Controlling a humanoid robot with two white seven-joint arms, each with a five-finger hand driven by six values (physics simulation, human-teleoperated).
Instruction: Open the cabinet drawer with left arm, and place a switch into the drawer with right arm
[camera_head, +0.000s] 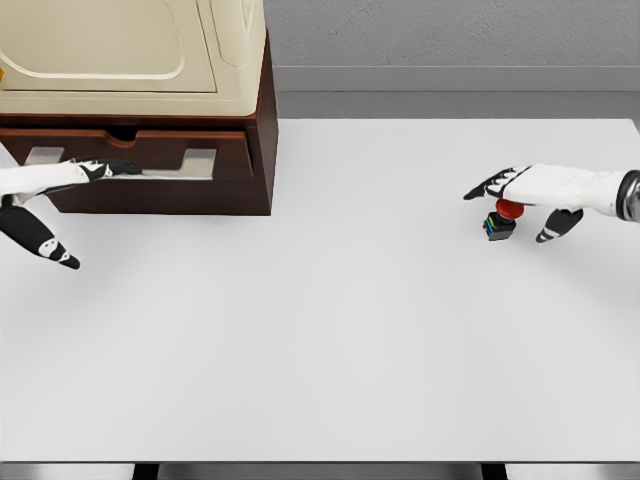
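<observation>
The switch (499, 224), a small black block with a red round button on top, stands on the white table (330, 330) at the right. My right hand (522, 188) hovers just over it, open, fingers stretched left above the button and thumb hanging down to the switch's right. The brown cabinet (262, 150) with a cream top stands at the back left. Its drawer (215, 145) has a long handle that sticks out. My left hand (85, 173) reaches in from the left, open, fingertips at the handle and thumb spread downward. I cannot tell whether the drawer is pulled out at all.
A cream appliance-like box (130, 50) sits on the cabinet. A grey wall (450, 35) runs behind the table. The table's front edge lies near the bottom of the view.
</observation>
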